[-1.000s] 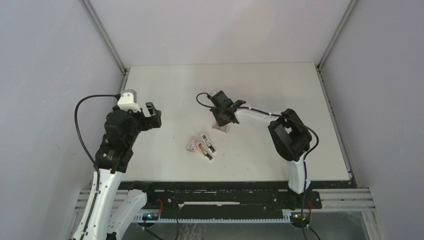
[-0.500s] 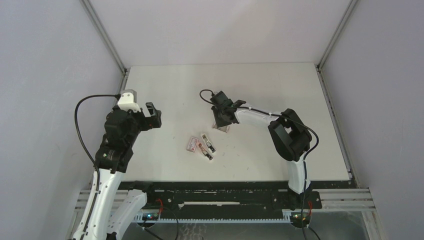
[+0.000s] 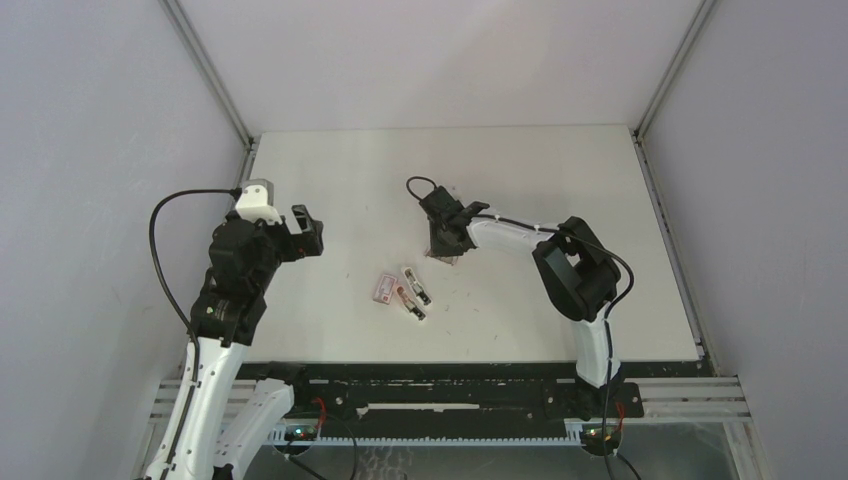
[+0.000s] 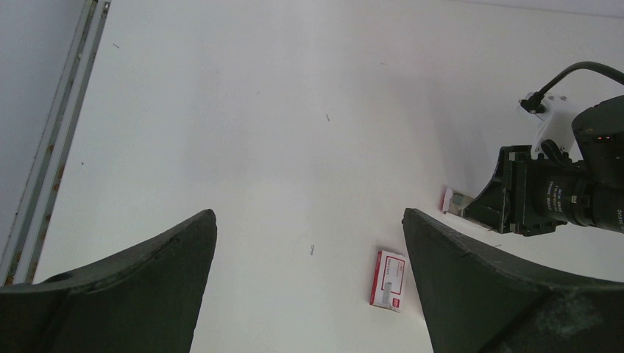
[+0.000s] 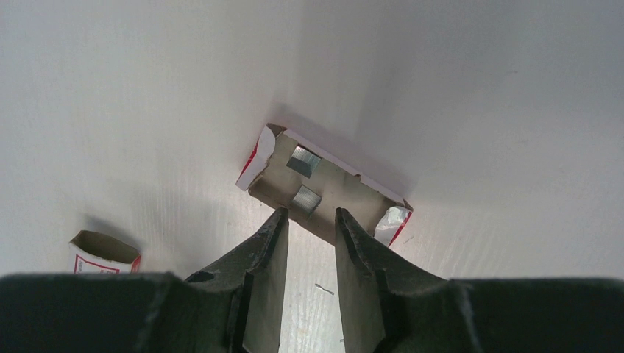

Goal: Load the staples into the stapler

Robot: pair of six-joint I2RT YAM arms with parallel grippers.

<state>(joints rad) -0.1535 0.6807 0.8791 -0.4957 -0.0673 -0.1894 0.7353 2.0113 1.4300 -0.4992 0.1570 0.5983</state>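
Observation:
The open cardboard staple tray (image 5: 335, 193) lies flat with two silver staple strips (image 5: 307, 198) in it. My right gripper (image 5: 310, 218) points down at the tray's near edge, its jaws a narrow gap apart, the tips on either side of the nearer strip and holding nothing. In the top view the right gripper (image 3: 446, 240) is over the tray at mid-table. The opened stapler (image 3: 413, 291) lies nearer, beside the red-and-white staple box sleeve (image 3: 383, 288). My left gripper (image 3: 305, 232) is open and empty, held high at the left.
Loose staples (image 5: 324, 289) are scattered on the white table (image 3: 560, 180). The box sleeve also shows in the left wrist view (image 4: 388, 281) and the right wrist view (image 5: 103, 251). A rail (image 4: 51, 154) runs along the table's left edge.
My right gripper has tipped down and moved slightly nearer over the staple tray. The left arm has not moved.

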